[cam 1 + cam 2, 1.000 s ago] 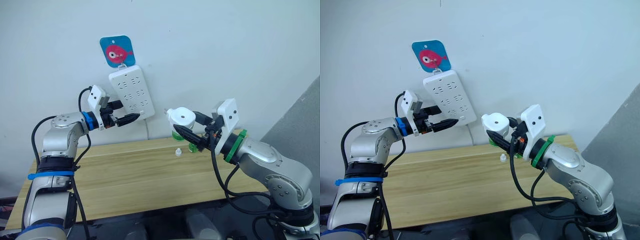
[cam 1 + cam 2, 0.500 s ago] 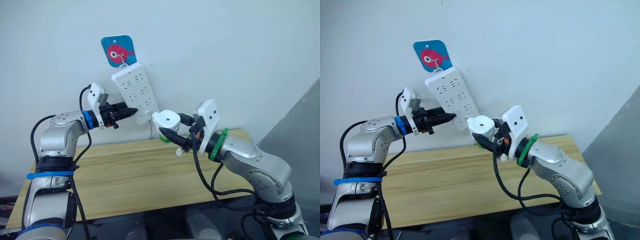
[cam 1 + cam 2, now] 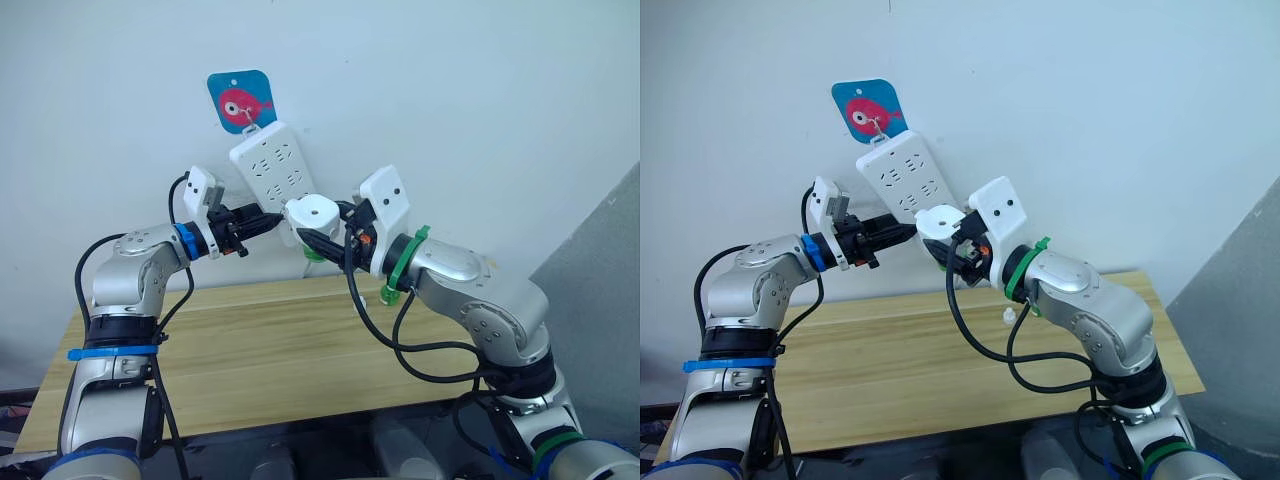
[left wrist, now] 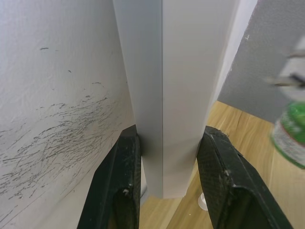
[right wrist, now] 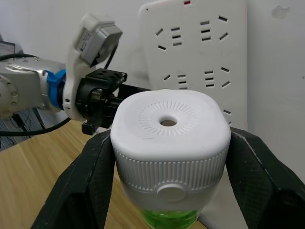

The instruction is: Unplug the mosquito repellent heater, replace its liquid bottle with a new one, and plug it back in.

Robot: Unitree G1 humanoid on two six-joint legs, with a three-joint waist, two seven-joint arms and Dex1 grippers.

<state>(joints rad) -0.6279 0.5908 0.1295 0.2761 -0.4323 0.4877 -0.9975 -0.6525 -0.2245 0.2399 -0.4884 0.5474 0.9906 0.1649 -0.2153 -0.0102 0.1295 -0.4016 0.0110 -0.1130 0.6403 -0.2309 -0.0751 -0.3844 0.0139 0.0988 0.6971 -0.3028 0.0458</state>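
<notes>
1. The wooden tabletop (image 3: 250,350) lies nearest, bare over most of its surface. A small white cap (image 3: 1009,316) sits near its far right part, and something green (image 3: 388,293) shows just behind the right forearm; what it is cannot be told.
2. Above the tabletop's far edge, the right gripper (image 5: 164,157) is clenched around the mosquito repellent heater (image 3: 311,214), one black finger on each side of its ribbed white body. The heater's rounded top with the small vent hole faces the right wrist camera, and a green liquid bottle (image 5: 169,217) is fitted under it.
3. The heater is held up off the tabletop, right at the lower end of the power strip (image 3: 273,175), in front of its bottom sockets; whether the prongs touch a socket is hidden.
4. The left gripper (image 4: 164,191) grasps the power strip's lower edge from the left, its fingers (image 4: 119,186) pressed on the strip's two faces.
5. The strip hangs tilted on the white wall (image 3: 480,110), its top at a hook on a blue card with a red fish (image 3: 241,101). The wall beside the strip is scuffed with grey marks.
</notes>
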